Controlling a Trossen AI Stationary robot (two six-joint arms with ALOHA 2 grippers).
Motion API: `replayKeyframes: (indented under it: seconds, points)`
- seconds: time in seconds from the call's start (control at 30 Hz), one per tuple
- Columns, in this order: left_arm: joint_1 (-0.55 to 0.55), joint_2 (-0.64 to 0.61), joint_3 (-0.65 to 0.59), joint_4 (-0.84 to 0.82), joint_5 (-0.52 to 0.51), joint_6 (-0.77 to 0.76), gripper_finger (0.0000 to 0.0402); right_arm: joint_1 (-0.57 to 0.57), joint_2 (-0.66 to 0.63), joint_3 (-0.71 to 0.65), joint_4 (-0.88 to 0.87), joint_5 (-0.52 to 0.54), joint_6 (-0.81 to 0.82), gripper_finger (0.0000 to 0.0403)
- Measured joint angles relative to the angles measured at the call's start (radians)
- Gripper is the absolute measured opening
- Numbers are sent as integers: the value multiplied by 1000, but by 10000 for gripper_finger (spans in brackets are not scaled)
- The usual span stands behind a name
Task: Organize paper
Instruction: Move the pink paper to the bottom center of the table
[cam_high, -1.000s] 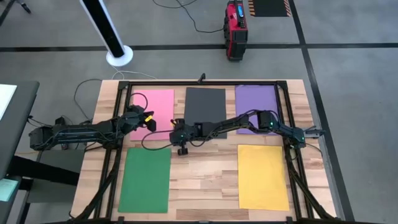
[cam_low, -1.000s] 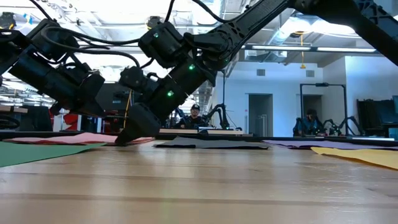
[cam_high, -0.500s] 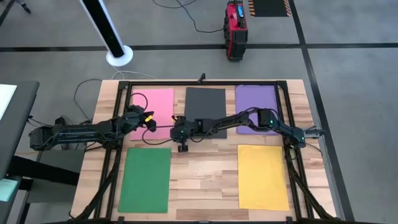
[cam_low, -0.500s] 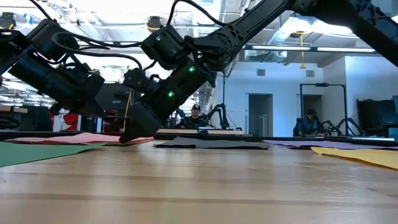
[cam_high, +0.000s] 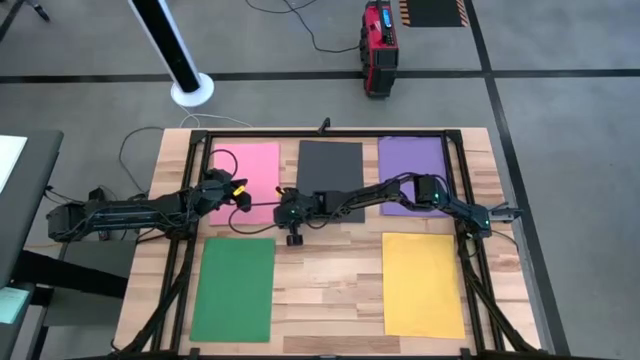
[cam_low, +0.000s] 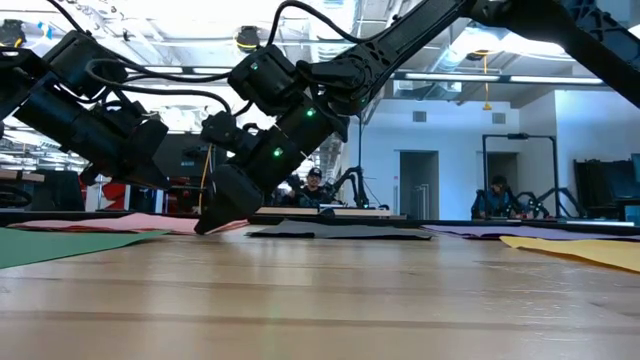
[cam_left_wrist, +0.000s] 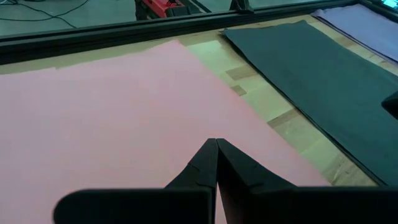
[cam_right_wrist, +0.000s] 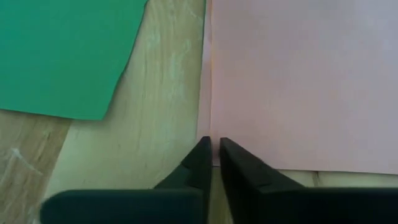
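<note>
Barely anything has shifted over the last second. The right gripper (cam_right_wrist: 211, 147) has its 2 fingers nearly together with only a thin slit between them, tips low at the near corner of the pink sheet (cam_right_wrist: 298, 81), where the paper's edge meets bare wood. From the low camera its dark wedge nose has eased a touch to the right compared with 1 second ago; from above I can see no change. My guess is the arm is still working to get purchase on that corner, so the sorting has not advanced.

The left gripper (cam_left_wrist: 216, 149) is pressed shut, jaws meeting in a sharp point, hovering over or resting on the pink sheet; I cannot tell whether it touches.

Moving outward, 5 sheets lie flat and apart on the pale plank tabletop (cam_high: 330, 280): pink, then the dark grey sheet (cam_high: 330, 178) and the purple sheet (cam_high: 412, 170) across the far row, with the green sheet (cam_high: 234, 288) and the yellow sheet (cam_high: 423, 284) nearer. All are thin, matte, single-coloured rectangles with crisp edges, and the green one lifts slightly at an edge in the low view. Such thin paper lying flush on wood looks hard to pinch.
</note>
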Motion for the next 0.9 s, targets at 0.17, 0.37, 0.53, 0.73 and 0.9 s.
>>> replayKeyframes:
  seconds: [0.17,0.37,0.53,0.73,0.9]
  points:
    - [0,0,0,0,0,0,0,1,0,0,25,1,-4,3]
    - [0,0,0,0,0,0,0,9,0,2,35,1,-4,1]
    - [0,0,0,-1,0,0,0,18,0,42,-10,0,-8,0]
    - [0,0,0,-2,0,0,0,28,0,75,-44,9,-23,2]
    - [0,0,0,-2,0,0,0,28,0,75,-68,52,-56,39]
